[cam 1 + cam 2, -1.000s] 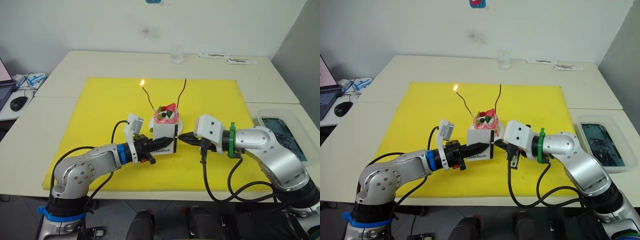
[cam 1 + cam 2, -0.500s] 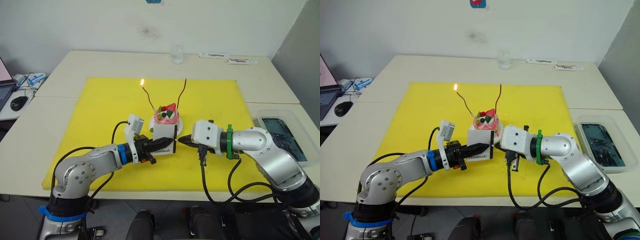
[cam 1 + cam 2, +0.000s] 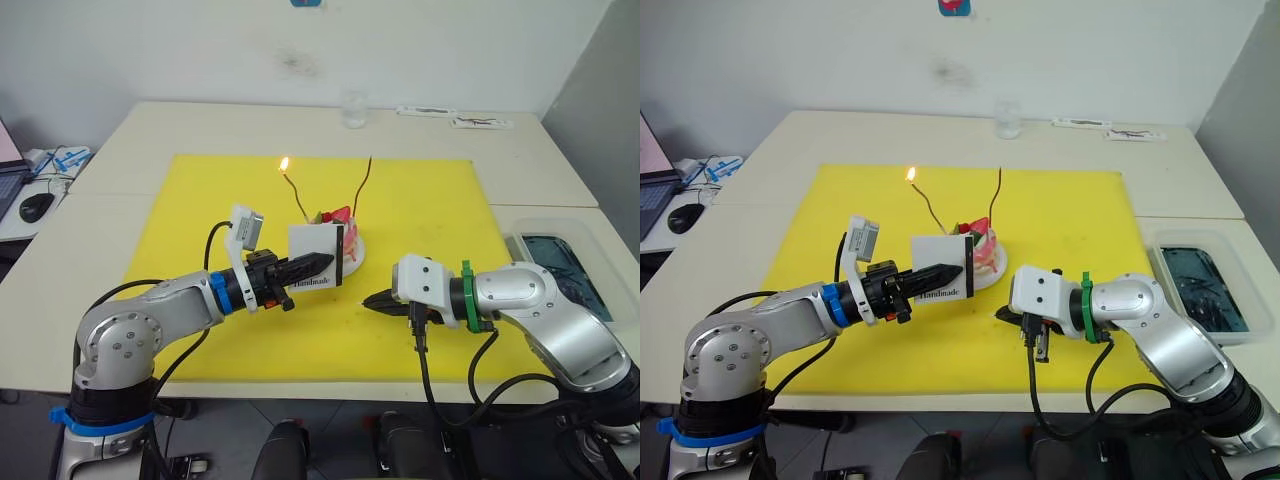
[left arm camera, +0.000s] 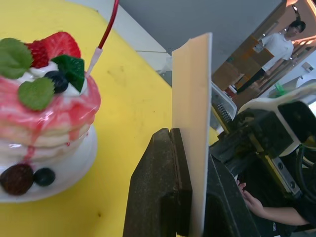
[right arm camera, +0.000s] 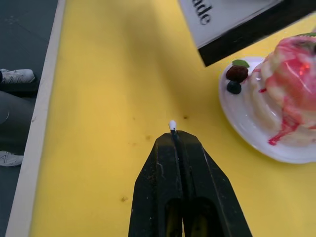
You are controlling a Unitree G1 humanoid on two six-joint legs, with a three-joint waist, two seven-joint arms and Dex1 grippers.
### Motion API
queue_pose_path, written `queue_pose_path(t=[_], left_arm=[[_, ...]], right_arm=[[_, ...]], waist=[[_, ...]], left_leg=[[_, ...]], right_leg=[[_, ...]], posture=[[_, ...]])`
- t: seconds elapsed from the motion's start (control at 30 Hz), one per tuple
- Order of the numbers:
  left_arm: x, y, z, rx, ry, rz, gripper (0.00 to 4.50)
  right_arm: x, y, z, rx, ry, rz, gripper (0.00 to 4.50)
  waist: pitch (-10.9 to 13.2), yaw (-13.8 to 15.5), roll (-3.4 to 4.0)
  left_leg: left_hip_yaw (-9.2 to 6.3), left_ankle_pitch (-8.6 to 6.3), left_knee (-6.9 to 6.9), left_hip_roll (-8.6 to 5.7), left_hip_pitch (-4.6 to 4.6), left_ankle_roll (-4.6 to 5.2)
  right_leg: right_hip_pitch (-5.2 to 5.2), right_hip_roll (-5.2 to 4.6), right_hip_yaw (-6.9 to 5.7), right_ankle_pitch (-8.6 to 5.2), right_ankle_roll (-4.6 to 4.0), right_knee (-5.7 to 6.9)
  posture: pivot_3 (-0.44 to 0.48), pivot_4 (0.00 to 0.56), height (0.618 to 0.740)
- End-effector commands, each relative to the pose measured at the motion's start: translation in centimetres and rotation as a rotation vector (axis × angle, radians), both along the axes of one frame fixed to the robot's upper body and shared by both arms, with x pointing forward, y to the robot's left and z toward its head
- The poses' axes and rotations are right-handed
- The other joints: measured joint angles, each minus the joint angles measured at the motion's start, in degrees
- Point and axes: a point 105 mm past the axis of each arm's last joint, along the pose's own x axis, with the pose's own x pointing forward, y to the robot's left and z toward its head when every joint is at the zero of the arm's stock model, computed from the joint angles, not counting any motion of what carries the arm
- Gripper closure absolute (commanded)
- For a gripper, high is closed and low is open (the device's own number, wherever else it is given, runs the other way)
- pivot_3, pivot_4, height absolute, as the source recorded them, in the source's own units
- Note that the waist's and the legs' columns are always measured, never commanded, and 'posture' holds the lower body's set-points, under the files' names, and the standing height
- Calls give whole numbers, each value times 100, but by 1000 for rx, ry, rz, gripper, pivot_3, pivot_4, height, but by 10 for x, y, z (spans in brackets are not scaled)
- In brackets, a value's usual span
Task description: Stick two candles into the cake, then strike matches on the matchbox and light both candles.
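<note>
While the left gripper [image 3: 318, 264] clamps the matchbox [image 3: 315, 256] upright beside the cake [image 3: 343, 235], the right gripper [image 5: 173, 136], pinching a match [image 5: 172, 125], should drag its tip firmly along the black strip.

Flat white cardboard matchbox [image 3: 316, 255]: matt paper face, printed lettering, dull black striking strip along one edge. Small round pink-and-white cake [image 4: 42, 101]: glossy, wet-looking red glaze over cream; shiny dark berries; matt green leaves. Small white plate [image 5: 242, 116]: smooth, glazed like ceramic. Yellow mat [image 3: 200, 210] over the pale surface [image 3: 150, 125]: matt, faintly speckled. Left hand [image 4: 192, 197] and right hand [image 5: 174, 136]: black fingers of coarse, grainy matt plastic. Thin dark match [image 5: 172, 126]: smooth white tip. Arm casings: brushed silver metal, glossy white plastic.
</note>
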Motion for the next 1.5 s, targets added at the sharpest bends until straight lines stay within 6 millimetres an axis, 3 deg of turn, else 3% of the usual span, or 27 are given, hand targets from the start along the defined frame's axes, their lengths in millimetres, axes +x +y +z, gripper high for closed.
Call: queue_pose_path(t=[0.03, 0.6, 1.5], left_arm=[[-6, -5, 1, 36, -51, -22, 4500], [-3, -16, -15, 96, -77, -24, 4500], [-5, -24, -8, 33, -57, -56, 4500]], right_arm=[[3, -2, 15, 34, -45, -17, 4469], [15, 9, 33, 107, -105, -86, 4469], [28, 16, 24, 81, -156, -81, 4469]], waist=[[0, 3, 0], [0, -7, 0], [0, -13, 0]], left_leg=[[0, 0, 0, -1, -1, 0], [0, 0, -3, 0, -2, 0], [1, 0, -2, 0, -2, 0]], right_leg=[[0, -2, 0, 0, 0, -1], [-3, 0, -1, -1, -2, 0], [-3, -1, 0, 0, 0, 0]], posture=[[0, 150, 740], [0, 150, 740], [0, 150, 740]])
